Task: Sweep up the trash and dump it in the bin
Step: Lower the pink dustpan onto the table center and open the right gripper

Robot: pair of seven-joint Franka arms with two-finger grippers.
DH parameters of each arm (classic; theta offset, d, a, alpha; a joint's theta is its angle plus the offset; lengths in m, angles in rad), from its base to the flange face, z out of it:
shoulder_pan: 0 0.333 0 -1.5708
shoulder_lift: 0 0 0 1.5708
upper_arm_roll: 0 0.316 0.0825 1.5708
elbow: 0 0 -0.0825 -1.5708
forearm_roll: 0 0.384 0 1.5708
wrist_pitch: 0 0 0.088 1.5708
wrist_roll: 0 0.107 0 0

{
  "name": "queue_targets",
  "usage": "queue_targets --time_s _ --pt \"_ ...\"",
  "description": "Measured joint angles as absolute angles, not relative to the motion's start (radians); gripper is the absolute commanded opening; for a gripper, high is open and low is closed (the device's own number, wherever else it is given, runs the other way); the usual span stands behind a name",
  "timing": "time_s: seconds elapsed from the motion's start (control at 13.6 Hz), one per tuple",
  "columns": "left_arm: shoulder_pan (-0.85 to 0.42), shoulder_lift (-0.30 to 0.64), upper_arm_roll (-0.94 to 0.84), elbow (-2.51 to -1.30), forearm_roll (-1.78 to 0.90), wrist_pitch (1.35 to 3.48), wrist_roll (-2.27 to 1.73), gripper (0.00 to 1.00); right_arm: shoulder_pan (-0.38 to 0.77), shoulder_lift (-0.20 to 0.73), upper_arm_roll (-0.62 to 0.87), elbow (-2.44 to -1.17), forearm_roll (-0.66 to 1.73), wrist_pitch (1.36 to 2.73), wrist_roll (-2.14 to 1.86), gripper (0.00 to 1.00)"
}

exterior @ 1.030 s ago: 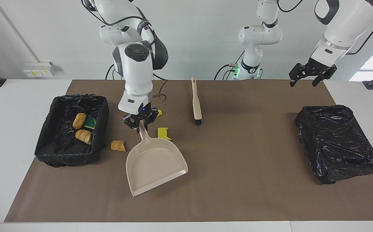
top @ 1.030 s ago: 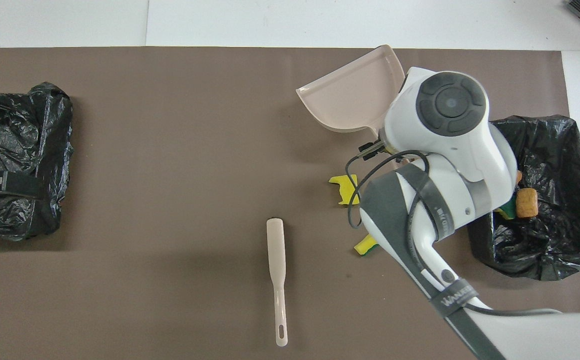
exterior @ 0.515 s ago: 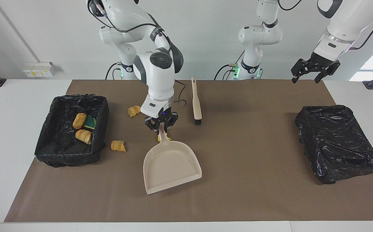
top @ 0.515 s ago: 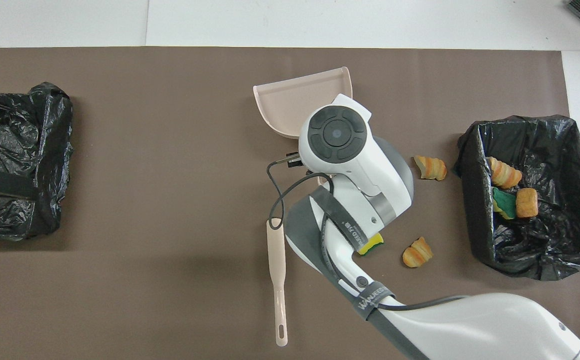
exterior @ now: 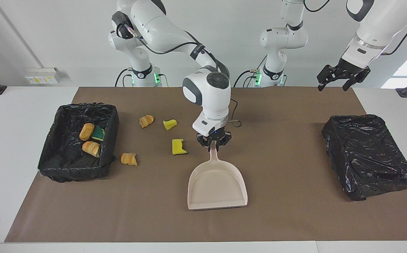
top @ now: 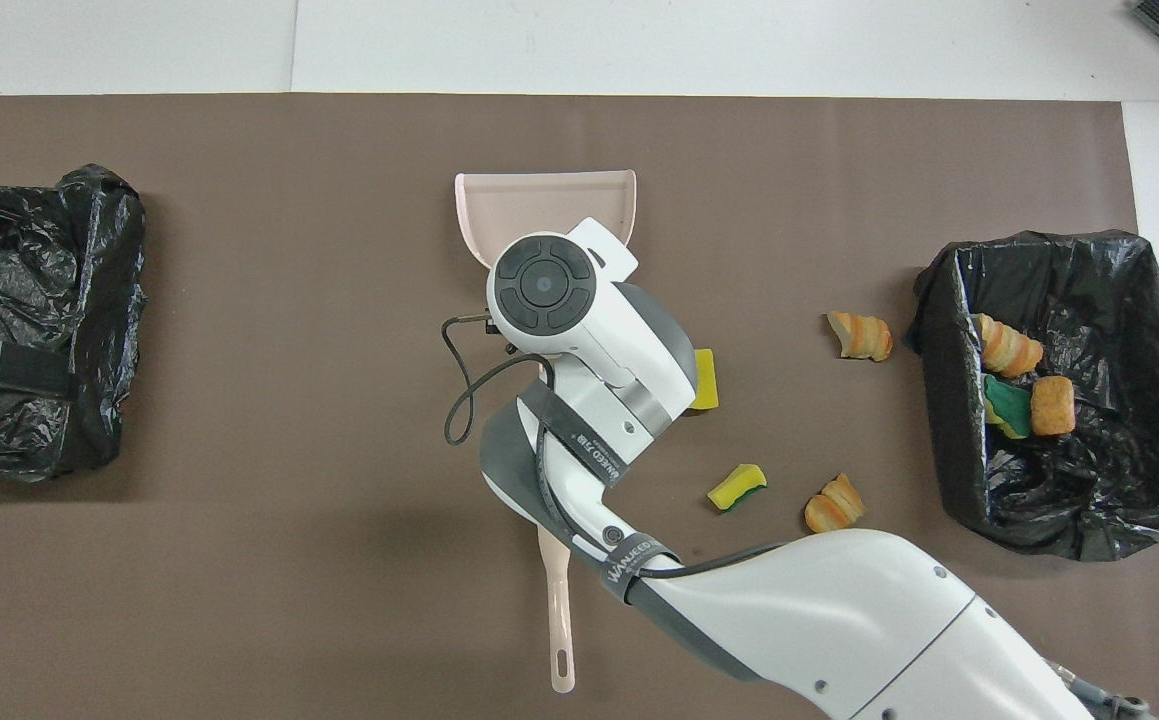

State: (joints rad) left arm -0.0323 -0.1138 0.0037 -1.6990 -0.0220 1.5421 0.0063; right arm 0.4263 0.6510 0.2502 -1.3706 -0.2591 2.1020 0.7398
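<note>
My right gripper [exterior: 213,144] is shut on the handle of the beige dustpan [exterior: 217,184], over the middle of the mat. The pan lies low and looks bare, its mouth turned away from the robots [top: 549,205]. Loose trash lies on the mat between pan and bin: two bread pieces [exterior: 146,120] [exterior: 129,159] and two yellow sponge pieces [exterior: 170,124] [exterior: 178,147]. The black-lined bin [exterior: 84,105] at the right arm's end holds two bread pieces [exterior: 86,131] and a green-backed sponge [exterior: 98,133]. My left gripper [exterior: 342,80] waits open, high over the left arm's end.
A second black-lined bin [exterior: 368,154] sits at the left arm's end of the mat. The beige brush is mostly hidden under my right arm; only its handle [top: 559,620] shows, nearer to the robots than the dustpan.
My right gripper carried the dustpan from beside the bin toward the middle of the mat, turning its mouth straight away from the robots. That uncovered the loose trash. The left gripper rose a little.
</note>
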Motion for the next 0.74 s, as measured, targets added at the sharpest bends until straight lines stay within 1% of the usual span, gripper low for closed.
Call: queue_targets --time_s 0.07,0.29,0.44,0.59,0.74 --pt "-0.032 -0.112 0.004 -1.699 -0.022 1.542 0.006 1.0 0.427 0.653 0.25 -1.366 -0.26 2.102 0.745 0.99" --pt "-0.032 -0.106 0.003 -1.699 -0.022 1.545 0.006 1.0 0.426 0.647 0.248 -1.346 -0.26 2.102 0.745 1.0" --pt "-0.032 -0.105 0.001 -1.699 -0.022 1.55 0.006 1.0 0.426 0.611 0.25 -1.354 -0.259 2.093 0.749 1.0" --pt "-0.032 -0.105 0.002 -1.699 -0.022 1.55 0.006 1.0 0.426 0.54 0.253 -1.4 -0.252 2.073 0.77 1.0" --pt "-0.032 -0.105 0.001 -1.699 -0.022 1.54 0.006 1.0 0.429 0.441 0.255 -1.491 -0.217 2.055 0.781 1.0"
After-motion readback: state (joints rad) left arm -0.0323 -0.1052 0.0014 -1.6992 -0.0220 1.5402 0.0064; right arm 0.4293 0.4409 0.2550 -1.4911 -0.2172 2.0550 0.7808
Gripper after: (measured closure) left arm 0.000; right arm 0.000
